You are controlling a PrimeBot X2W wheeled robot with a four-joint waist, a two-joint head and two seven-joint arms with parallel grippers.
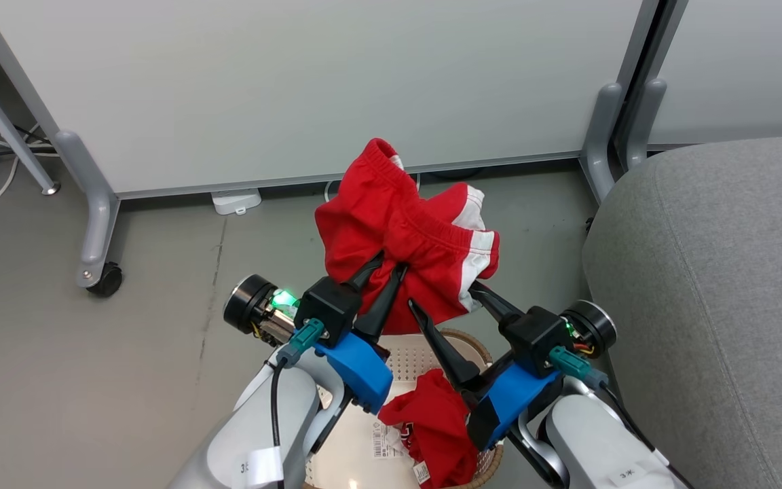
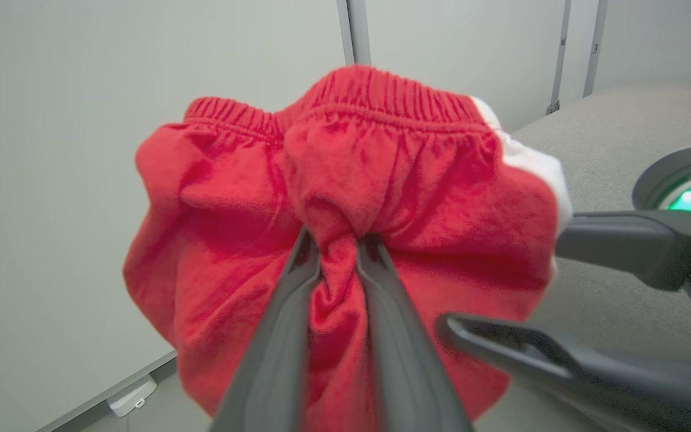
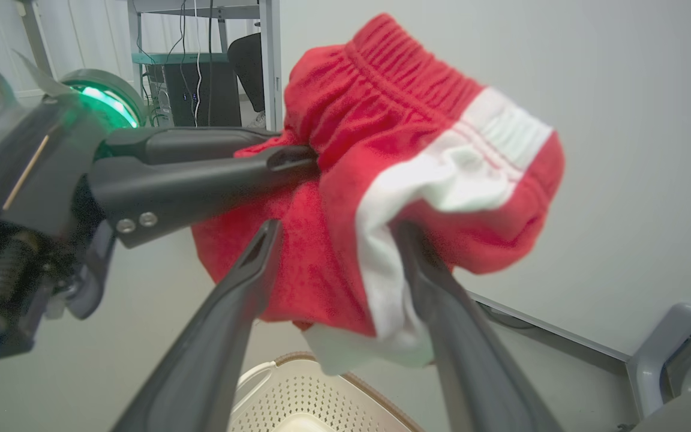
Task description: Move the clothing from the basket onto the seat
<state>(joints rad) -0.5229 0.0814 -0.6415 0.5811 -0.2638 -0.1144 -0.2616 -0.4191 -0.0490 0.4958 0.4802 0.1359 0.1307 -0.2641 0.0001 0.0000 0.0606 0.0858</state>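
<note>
The shorts [image 1: 404,231] are made of soft, fuzzy red cloth, ribbed at the waistband. The basket [image 3: 321,396] is moulded in smooth, perforated cream plastic. The seat [image 1: 717,285] is covered in matt grey woven fabric. The fingers [image 2: 273,360] are finished in smooth, matt dark plastic.

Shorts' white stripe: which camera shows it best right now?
Right wrist view: the white stripe faces the camera, running down the shorts between the open fingers of the right gripper. Head view shows smaller white patches; left wrist view, a blurred white edge.
</note>
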